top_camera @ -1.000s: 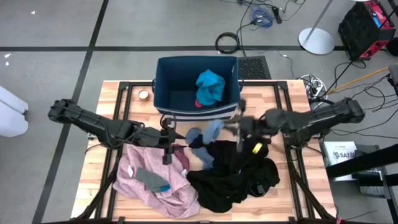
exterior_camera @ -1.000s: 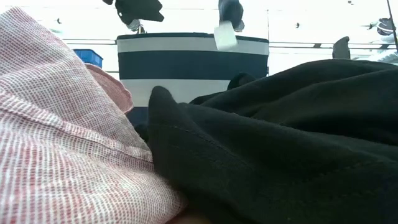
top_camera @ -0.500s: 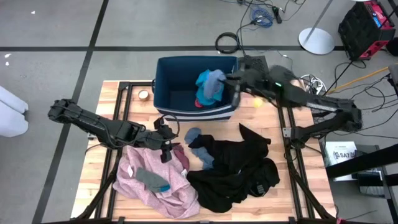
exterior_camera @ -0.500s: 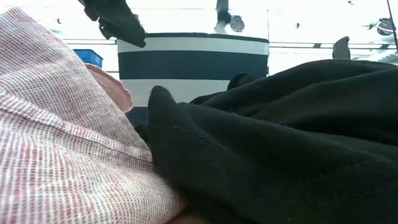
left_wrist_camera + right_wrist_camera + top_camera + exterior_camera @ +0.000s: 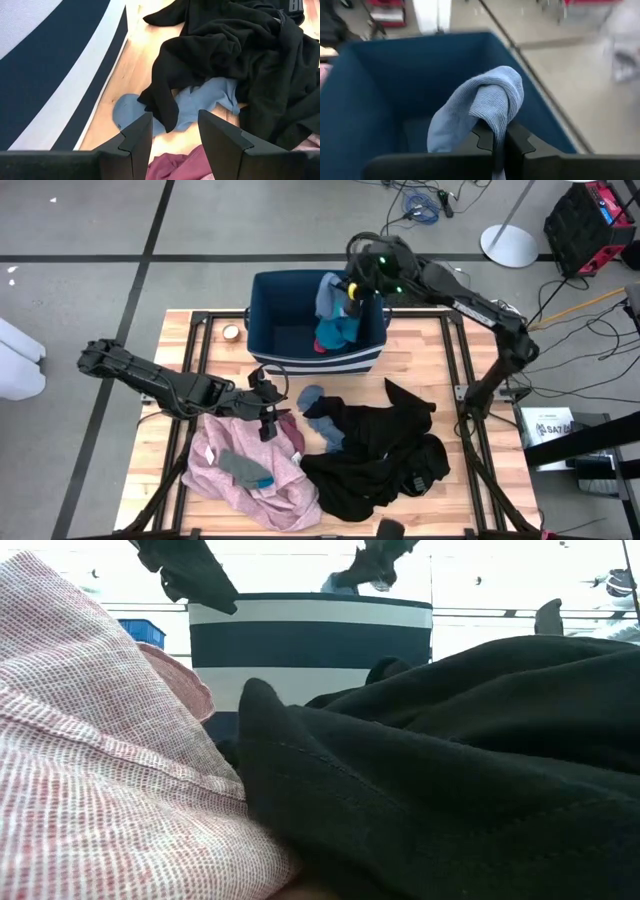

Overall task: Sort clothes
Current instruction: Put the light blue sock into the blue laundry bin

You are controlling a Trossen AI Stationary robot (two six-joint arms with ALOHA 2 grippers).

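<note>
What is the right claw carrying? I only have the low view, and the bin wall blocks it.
Observer: A grey-blue cloth, pinched in the right claw over the open blue bin.
Operator: Anything in the bin already?
Observer: Yes, a teal piece lies inside, with something red showing at its edge.
Operator: And the left claw?
Observer: The left claw is open above a maroon piece, with another grey-blue piece to its right lying on the table, partly under the black garment.
</note>
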